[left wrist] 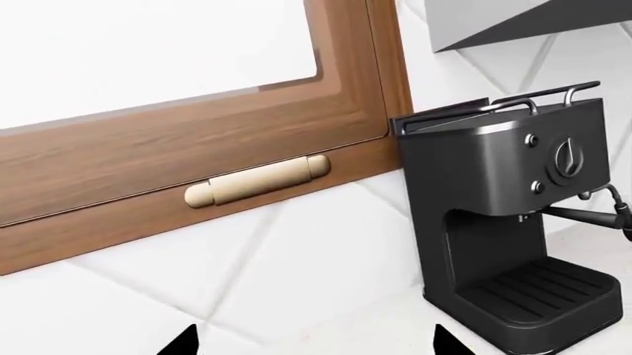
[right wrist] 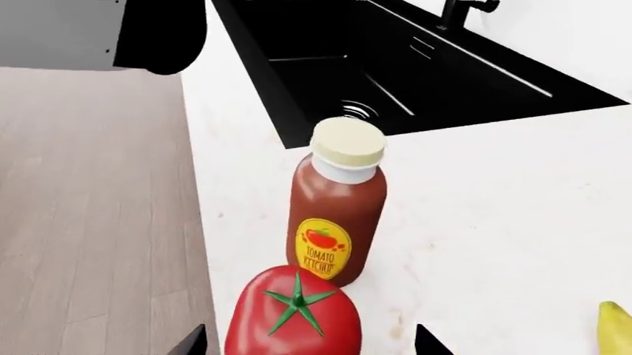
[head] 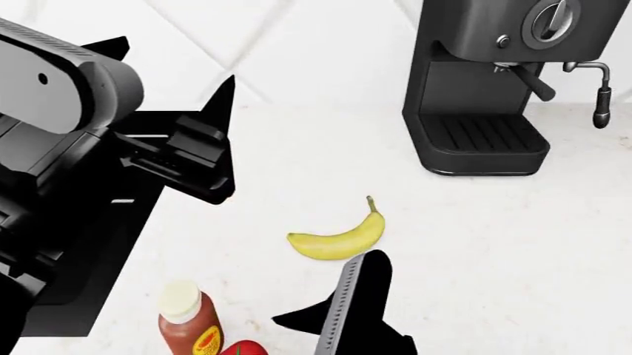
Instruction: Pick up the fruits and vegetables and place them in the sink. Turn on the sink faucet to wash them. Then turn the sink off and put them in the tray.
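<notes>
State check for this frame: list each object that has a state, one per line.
banana: lying on the counter, not held
tomato: upright on the counter, stem up, not held
ketchup bottle: upright, capped
sink: no produce visible in it
left gripper: open, holding nothing
right gripper: open, tomato between the fingertips

Head view: you have the banana (head: 339,238) on the counter (head: 513,244) at centre frame, the coffee machine (head: 489,89) standing behind it in the upper right against the wall, and the bottle (head: 188,319) upright at lower left with the tomato (head: 242,348) just beside it at the bottom edge. The sink (head: 94,244) runs down the left side of the frame, largely behind the left arm. Right wrist view: you see the tomato in front of the bottle at bottom centre, the sink basin behind the bottle, and the faucet (right wrist: 462,11) at the far rim, top right.
</notes>
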You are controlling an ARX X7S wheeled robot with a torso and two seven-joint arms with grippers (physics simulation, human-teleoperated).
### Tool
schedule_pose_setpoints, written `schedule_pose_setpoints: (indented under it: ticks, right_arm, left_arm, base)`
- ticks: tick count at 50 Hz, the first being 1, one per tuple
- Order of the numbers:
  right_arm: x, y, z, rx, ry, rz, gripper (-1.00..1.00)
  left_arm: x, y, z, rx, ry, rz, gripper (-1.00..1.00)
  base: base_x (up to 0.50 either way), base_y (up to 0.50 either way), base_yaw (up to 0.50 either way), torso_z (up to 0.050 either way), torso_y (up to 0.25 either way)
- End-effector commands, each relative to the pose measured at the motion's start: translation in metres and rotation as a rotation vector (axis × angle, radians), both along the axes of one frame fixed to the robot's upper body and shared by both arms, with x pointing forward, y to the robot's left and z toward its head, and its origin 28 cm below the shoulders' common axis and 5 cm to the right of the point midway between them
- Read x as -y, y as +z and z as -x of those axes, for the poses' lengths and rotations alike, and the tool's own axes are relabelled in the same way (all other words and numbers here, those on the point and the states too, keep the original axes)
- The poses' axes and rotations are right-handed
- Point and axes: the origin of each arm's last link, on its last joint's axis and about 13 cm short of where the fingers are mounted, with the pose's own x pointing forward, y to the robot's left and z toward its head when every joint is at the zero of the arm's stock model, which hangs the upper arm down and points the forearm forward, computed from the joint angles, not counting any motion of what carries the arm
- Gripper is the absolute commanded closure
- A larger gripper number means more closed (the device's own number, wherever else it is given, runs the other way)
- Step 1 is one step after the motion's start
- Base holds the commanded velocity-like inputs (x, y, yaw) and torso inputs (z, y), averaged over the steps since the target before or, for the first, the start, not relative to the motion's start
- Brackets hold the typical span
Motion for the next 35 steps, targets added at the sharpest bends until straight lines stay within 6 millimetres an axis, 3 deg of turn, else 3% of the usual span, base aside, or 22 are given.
schedule_pose_setpoints:
  ticks: [1,18,19,25,35]
  right_arm:
    - [-0.011,-0.021,-0.011,-0.035,0.016,0.02,-1.0]
    - [-0.026,-0.047,-0.018,-0.115,0.052,0.031,-1.0]
    - [-0.025,-0.048,-0.018,-0.118,0.048,0.031,1.0]
    - [-0.014,-0.035,-0.013,-0.087,0.022,0.003,1.0]
    - [0.022,0.003,0.02,0.037,-0.035,-0.025,1.0]
  left_arm:
    - [-0.001,0.0,0.0,0.001,0.0,0.001,-1.0]
    - [-0.004,-0.001,0.001,0.003,0.004,0.006,-1.0]
    - [-0.004,-0.001,0.001,0.003,0.005,0.006,-1.0]
    - [-0.006,-0.003,0.0,0.001,0.01,0.009,-1.0]
    - [-0.005,-0.003,0.0,0.0,0.012,0.003,-1.0]
  base:
    - [0.0,0.0,0.0,0.0,0.0]
    - [0.0,0.0,0.0,0.0,0.0]
    - [0.0,0.0,0.0,0.0,0.0]
    - [0.0,0.0,0.0,0.0,0.0]
    - [0.0,0.0,0.0,0.0,0.0]
